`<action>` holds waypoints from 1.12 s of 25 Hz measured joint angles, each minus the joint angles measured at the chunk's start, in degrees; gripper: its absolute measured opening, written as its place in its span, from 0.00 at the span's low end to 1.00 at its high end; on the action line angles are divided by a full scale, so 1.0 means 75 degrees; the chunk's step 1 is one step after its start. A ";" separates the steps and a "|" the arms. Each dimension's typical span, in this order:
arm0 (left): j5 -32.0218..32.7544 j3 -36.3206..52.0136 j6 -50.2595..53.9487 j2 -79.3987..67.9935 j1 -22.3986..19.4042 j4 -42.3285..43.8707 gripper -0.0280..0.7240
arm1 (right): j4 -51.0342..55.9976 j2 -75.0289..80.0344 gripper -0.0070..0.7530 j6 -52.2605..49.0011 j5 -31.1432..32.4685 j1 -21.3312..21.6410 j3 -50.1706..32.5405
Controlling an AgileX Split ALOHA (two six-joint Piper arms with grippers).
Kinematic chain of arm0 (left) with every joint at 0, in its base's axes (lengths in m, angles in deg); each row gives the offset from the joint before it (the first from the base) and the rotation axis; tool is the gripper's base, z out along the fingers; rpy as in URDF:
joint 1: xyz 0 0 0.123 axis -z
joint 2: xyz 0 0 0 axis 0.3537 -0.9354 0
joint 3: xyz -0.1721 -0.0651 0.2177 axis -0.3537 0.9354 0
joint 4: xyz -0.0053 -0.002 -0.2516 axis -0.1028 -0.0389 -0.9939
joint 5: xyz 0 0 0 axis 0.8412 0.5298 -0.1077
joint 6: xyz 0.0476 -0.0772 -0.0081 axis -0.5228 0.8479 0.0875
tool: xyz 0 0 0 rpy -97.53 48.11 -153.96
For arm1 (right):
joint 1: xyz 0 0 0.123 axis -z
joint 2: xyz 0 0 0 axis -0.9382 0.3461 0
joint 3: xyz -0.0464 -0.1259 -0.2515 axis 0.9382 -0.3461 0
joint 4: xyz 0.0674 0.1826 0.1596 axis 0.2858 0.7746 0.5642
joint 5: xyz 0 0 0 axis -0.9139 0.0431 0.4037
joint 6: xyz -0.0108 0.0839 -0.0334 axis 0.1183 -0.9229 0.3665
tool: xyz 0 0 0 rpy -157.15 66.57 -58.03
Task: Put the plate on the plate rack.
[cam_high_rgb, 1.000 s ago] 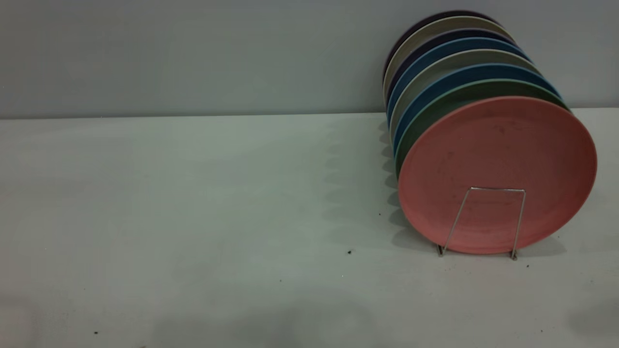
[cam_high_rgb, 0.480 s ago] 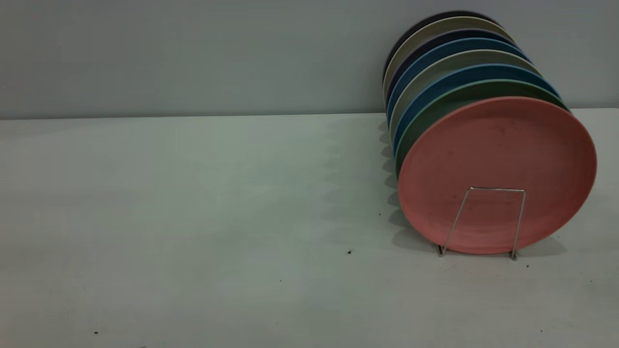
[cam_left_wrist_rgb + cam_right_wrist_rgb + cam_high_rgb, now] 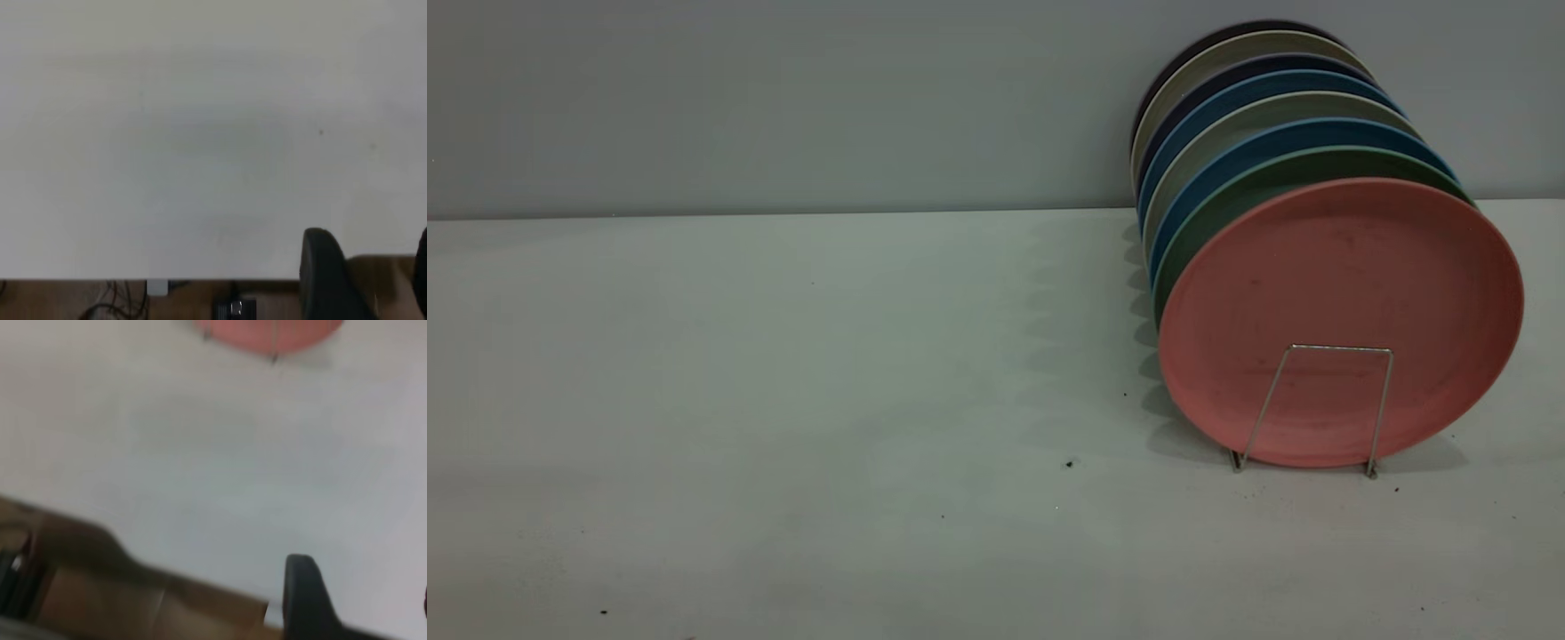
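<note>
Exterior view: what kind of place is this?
Probably a lab tabletop test setup, not a kitchen: a bare white table against a plain grey wall, holding only a wire plate rack filled with plates, the pink plate in front.

The dark shadows along the near edge of the surface [image 3: 783, 533], toward 6 o'clock, are gone.
</note>
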 joint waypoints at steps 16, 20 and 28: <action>0.0081 0.0119 0.0148 0.0076 0.0865 -0.0009 0.51 | -0.0486 -0.1297 0.58 -0.0251 -0.0153 0.0000 -0.0125; 0.0081 0.0119 0.0168 0.0076 0.0867 -0.0009 0.51 | -0.0486 -0.1297 0.58 -0.0376 -0.0153 0.0000 -0.0125; 0.0081 0.0119 0.0189 0.0076 0.0867 -0.0009 0.51 | -0.0479 -0.1297 0.58 -0.0744 -0.0159 0.0000 -0.0125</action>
